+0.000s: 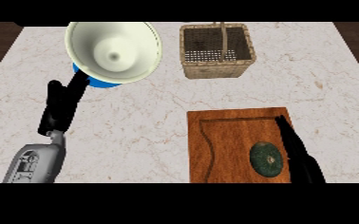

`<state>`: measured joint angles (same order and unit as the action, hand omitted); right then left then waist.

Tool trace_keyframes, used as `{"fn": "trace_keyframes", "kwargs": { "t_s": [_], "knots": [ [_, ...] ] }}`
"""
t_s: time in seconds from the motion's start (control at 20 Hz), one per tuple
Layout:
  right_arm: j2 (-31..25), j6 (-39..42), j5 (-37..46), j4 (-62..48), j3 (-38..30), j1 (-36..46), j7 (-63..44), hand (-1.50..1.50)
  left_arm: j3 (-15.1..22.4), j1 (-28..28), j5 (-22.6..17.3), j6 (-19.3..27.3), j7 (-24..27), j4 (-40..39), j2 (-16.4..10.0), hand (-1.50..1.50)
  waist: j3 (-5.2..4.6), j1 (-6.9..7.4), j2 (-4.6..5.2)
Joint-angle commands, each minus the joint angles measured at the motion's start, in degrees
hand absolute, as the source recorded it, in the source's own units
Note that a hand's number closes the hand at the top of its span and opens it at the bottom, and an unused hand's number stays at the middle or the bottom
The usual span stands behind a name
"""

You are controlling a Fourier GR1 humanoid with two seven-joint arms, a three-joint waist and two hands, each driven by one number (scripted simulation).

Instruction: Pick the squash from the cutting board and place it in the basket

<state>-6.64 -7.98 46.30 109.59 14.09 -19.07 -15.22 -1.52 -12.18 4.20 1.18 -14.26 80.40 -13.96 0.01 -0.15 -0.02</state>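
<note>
**As the squash lies ungrasped: get the fingers round it first**

Since the dark green, round, flattish squash (267,159) sits on the near right part of the brown wooden cutting board (224,144) w/ nothing curled round it, the step in hand looks like the grasp itself. The black right hand (298,152) lies just beside it on the right, fingers straight & pressed together, pointing up the board. Touching or a hair apart, can't tell.

To do it well, imo: bring the thumb to the squash's left side so it sits btwn thumb & fingers. Curl in evenly, then lift straight up before travelling, b/c a flat round veg may skid on smooth wood if nudged sideways.

The square woven wicker basket (217,69) stands beyond the board's far edge, well apart, w/ a thin handle (223,40) across its mouth. Come in from above & to one side of that.

Further out on the pale marble counter (140,123), a big cream-white bowl w/ a blue base (112,52) stands far left. The black left hand (60,107) rests below it, fingers straightish, no part in this.
</note>
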Motion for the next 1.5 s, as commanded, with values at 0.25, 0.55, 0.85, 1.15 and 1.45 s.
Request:
{"fn": "trace_keyframes", "kwargs": {
  "t_s": [0.25, 0.55, 0.85, 1.15, 1.45],
  "knots": [
    [-2.1, -3.7, 1.3, -9.5, -2.5, 1.9, 7.9, 1.5, -1.5, 1.9, 0.0, -3.1, 1.1, 1.3, -0.5, 0.0, 0.01, 0.19, -0.01],
    [0.0, -8.9, 12.9, -9.6, 2.4, 1.6, 5.5, 1.5, -0.6, 3.4, 1.5, -1.2, 0.2, 4.3, 1.7, 0.0, 0.0, 0.25, -0.06],
    [3.7, 4.4, 26.3, -8.1, 8.2, 13.5, -10.1, 1.5, -0.7, -1.3, 1.6, -2.3, -0.1, 0.6, 1.4, 0.0, -0.25, 2.3, 0.48],
    [6.5, 17.7, 29.8, -13.3, 12.8, 24.3, -17.8, 1.5, 2.3, -3.5, 2.4, -4.0, 0.7, 0.9, 2.2, 0.0, -0.92, 9.13, 2.17],
    [6.6, 20.6, 20.1, -16.6, 13.6, 41.7, -30.4, 1.5, 4.2, -4.8, 2.9, -3.7, 0.6, -0.2, 4.5, 0.0, -0.17, 10.39, 2.03]
  ]
}}
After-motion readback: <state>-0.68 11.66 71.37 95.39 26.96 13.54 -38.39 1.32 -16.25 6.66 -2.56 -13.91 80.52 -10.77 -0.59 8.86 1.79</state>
